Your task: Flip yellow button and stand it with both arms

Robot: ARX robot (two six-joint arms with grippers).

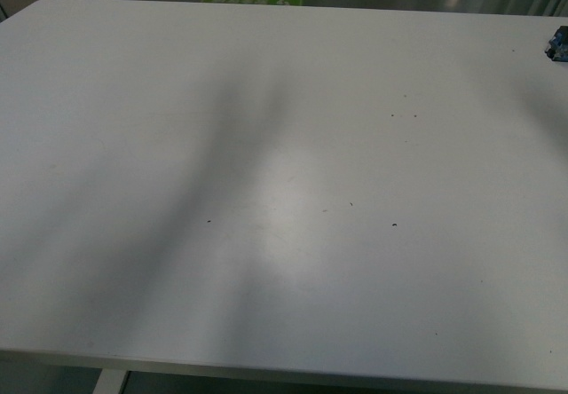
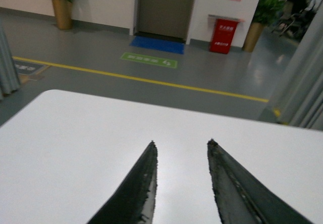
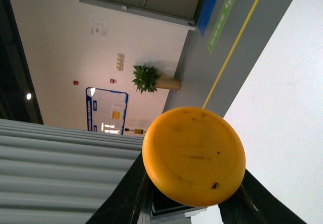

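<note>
Only the right wrist view shows the yellow button (image 3: 194, 153). Its round orange-yellow cap faces that camera, with the black neck just below. The right gripper (image 3: 193, 176) has its dark fingers (image 3: 123, 193) closed against the button on both sides, off the white desk (image 3: 287, 82).

The left wrist view shows the left gripper (image 2: 182, 143) over the desk, fingers (image 2: 139, 188) moderately apart with bare surface between them.

The front view shows neither arm, only the desk and a small bluish-dark object (image 1: 557, 44) cut by the right edge. What it is cannot be told.
</note>
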